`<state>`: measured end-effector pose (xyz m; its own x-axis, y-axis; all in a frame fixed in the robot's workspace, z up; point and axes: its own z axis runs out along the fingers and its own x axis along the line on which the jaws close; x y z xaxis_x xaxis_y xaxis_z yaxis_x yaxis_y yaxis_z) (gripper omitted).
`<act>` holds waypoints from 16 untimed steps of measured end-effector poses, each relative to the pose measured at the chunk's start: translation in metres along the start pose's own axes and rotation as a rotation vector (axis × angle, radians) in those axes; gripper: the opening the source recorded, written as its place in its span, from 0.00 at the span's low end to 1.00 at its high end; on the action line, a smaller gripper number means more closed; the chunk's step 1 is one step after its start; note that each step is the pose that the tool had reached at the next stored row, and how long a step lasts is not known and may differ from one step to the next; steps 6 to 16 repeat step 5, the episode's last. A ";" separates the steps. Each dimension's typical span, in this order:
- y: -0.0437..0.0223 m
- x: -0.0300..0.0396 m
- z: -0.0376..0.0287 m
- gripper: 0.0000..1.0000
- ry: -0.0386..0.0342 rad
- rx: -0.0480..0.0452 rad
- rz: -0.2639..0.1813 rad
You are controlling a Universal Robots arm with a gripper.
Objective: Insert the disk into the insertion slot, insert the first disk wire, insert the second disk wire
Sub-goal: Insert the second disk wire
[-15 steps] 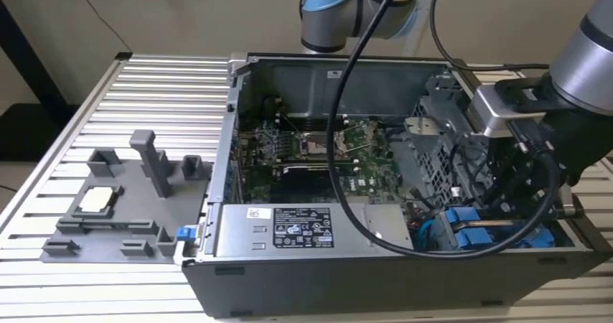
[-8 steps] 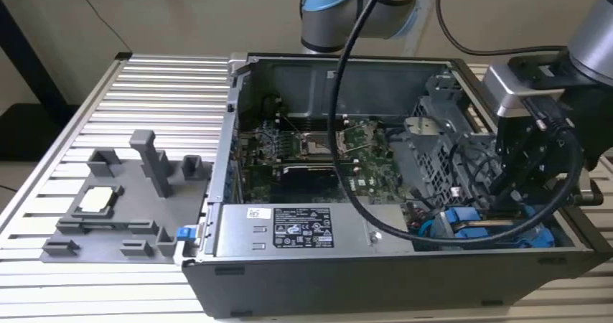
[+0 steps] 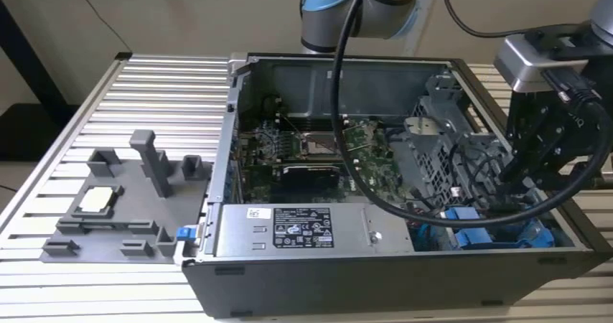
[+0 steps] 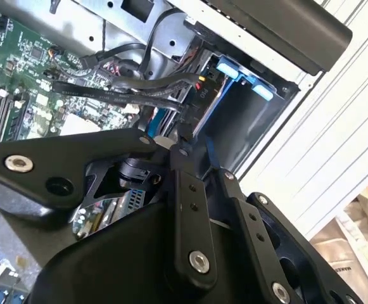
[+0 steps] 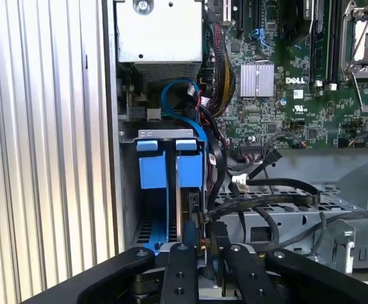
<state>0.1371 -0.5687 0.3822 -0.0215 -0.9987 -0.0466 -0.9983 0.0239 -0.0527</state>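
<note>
In the first wrist view the disk [image 5: 190, 170], in its bright blue carrier frame, sits inside the insertion slot [image 5: 170, 133] of the grey drive cage, beside another blue-framed drive [image 5: 152, 171]. My gripper [image 5: 208, 237] hangs just over the disk's edge, its black fingers [image 5: 182, 259] closed around a black disk wire [image 5: 214, 247] with its connector. In the second wrist view the gripper [image 4: 193, 152] meets a bundle of black wires [image 4: 139, 82] next to the blue frames [image 4: 231, 68]. In the exterior view the gripper [image 3: 522, 183] reaches into the open computer case at the right, above the blue frames [image 3: 479, 235].
The open case [image 3: 287, 280] lies on a slatted metal table [image 3: 153, 93]. The motherboard [image 5: 285, 95], a power supply [image 3: 297, 230] and loose black cables [image 5: 266, 190] crowd the drive cage. A grey fixture [image 3: 125, 201] with upright posts stands on the exterior view's left.
</note>
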 end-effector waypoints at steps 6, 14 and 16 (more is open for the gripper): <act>0.0000 0.0000 -0.0003 0.24 0.0002 0.0000 0.000; 0.0000 0.0000 -0.0003 0.24 0.0002 0.0000 0.000; 0.0000 0.0000 -0.0003 0.24 0.0002 0.0000 0.000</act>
